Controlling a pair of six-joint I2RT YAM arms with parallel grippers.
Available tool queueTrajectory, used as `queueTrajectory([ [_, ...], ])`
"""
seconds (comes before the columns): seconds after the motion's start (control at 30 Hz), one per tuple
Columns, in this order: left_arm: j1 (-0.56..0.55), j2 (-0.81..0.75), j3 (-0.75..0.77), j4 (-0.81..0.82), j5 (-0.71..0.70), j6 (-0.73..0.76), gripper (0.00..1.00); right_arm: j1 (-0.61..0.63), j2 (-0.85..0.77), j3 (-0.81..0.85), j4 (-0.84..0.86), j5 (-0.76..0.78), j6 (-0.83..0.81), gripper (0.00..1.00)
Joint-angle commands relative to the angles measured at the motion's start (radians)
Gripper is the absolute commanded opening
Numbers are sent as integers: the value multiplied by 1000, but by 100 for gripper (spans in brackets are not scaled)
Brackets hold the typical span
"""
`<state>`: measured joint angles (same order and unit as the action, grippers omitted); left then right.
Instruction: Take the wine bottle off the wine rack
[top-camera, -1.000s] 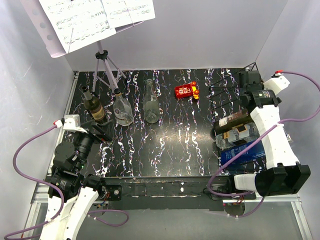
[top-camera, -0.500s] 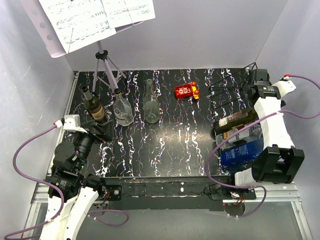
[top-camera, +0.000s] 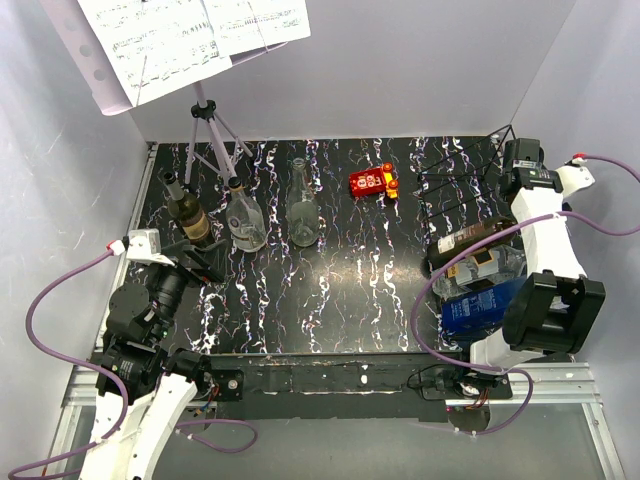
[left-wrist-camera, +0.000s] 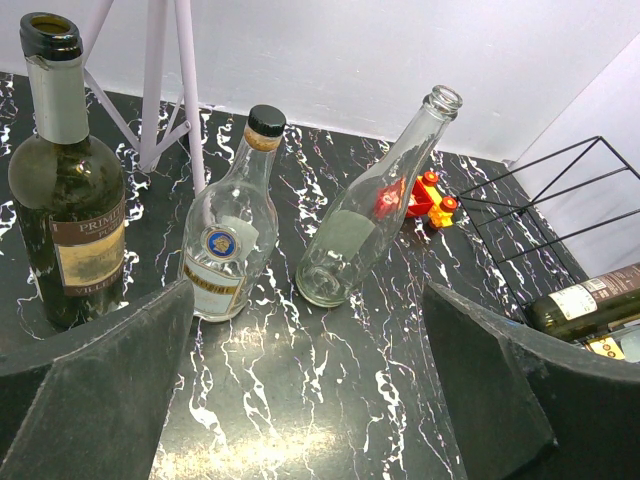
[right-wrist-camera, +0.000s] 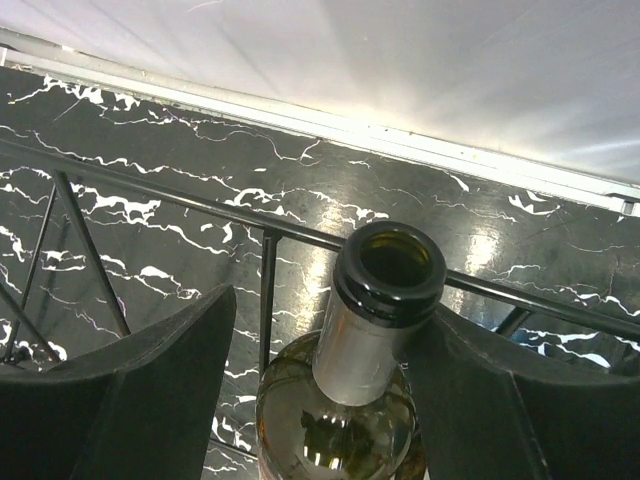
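Note:
The wine bottle (top-camera: 470, 238) is dark green and lies on the black wire wine rack (top-camera: 455, 175) at the right, its open mouth toward the right wall. In the right wrist view its silver-foiled neck (right-wrist-camera: 372, 340) stands between the fingers of my right gripper (right-wrist-camera: 335, 300). The right finger touches the neck and the left finger stands well apart, so the gripper is open around it. A rack bar (right-wrist-camera: 150, 190) runs behind the bottle. My left gripper (top-camera: 195, 262) hangs wide open over the left of the table, holding nothing.
Three bottles stand at the back left: a dark one (left-wrist-camera: 65, 200), a round clear one (left-wrist-camera: 230, 250) and a tall clear one (left-wrist-camera: 370, 220). A red toy (top-camera: 372, 181) lies mid-back. A music stand (top-camera: 205, 110) rises behind. A blue box (top-camera: 480, 305) lies by the rack.
My right arm has moved down and a little to the right, bringing its gripper over the bottle's neck, and its fingers have narrowed. The left arm has not moved.

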<state>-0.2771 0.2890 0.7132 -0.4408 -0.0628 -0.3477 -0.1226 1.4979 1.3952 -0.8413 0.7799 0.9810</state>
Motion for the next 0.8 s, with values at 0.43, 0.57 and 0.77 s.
queueTrajectory([
  [0.43,-2,16,-1,5,0,13,98,-18,-37,-96,205,1,-103,38],
  [0.57,-4,19,-1,7,3,13,98,-17,-99,-131,295,-24,-182,22],
  [0.77,-2,19,-3,8,3,13,98,-12,-183,-206,453,-108,-278,1],
])
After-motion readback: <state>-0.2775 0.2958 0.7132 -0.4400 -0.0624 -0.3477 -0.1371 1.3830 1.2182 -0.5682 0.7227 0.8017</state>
